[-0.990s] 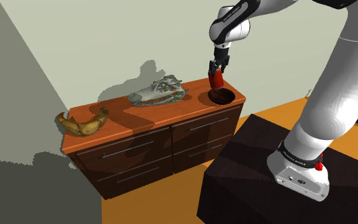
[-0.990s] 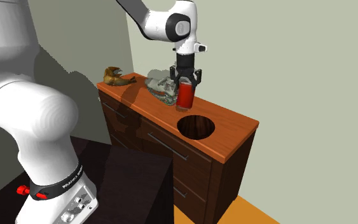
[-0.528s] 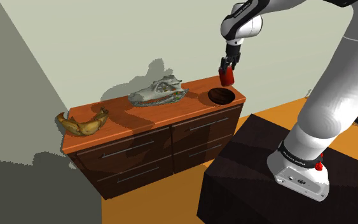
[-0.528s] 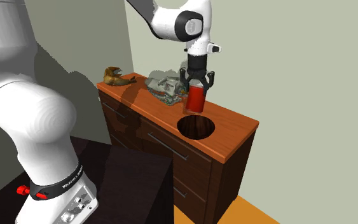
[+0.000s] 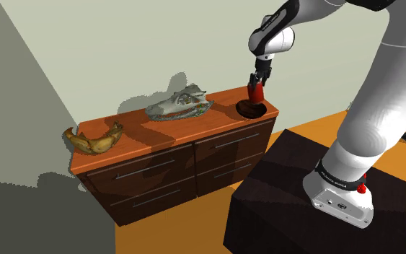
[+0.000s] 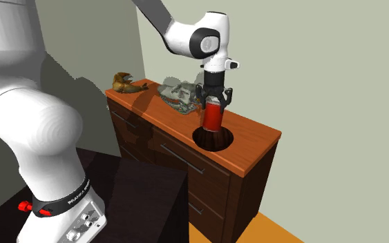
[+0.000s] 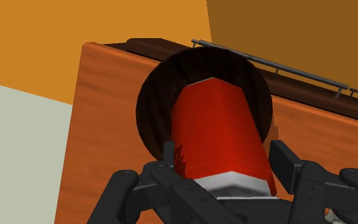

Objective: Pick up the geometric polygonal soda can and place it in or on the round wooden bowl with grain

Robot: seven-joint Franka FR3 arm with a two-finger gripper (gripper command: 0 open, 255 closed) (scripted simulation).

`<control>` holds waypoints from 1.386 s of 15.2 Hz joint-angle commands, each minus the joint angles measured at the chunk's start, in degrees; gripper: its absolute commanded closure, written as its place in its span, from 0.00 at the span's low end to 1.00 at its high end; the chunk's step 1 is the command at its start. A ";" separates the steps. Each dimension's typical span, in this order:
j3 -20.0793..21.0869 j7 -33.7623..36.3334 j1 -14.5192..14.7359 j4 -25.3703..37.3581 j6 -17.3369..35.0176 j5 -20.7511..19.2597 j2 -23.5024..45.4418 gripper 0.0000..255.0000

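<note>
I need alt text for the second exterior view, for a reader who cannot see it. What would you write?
The black end effector of a white arm holds a red can upright, its base in the mouth of a dark round bowl on a reddish-brown dresser. A grey skull-like object lies behind.

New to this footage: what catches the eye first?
A red faceted can stands upright at the black tool, its base inside the dark round bowl near one end of the wooden dresser. Along its top lie a grey skull and, at the other end, a tan jaw-like bone.
</note>
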 commanded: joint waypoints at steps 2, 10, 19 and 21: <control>0.27 -0.61 -0.17 -0.39 2.11 0.97 1.77 1.00; 1.19 -2.30 -0.84 -1.23 7.06 3.47 6.16 1.00; 1.19 -2.30 -0.84 -1.23 7.05 3.46 6.15 0.00; 1.19 -2.30 -0.85 -1.23 7.06 3.47 6.16 0.00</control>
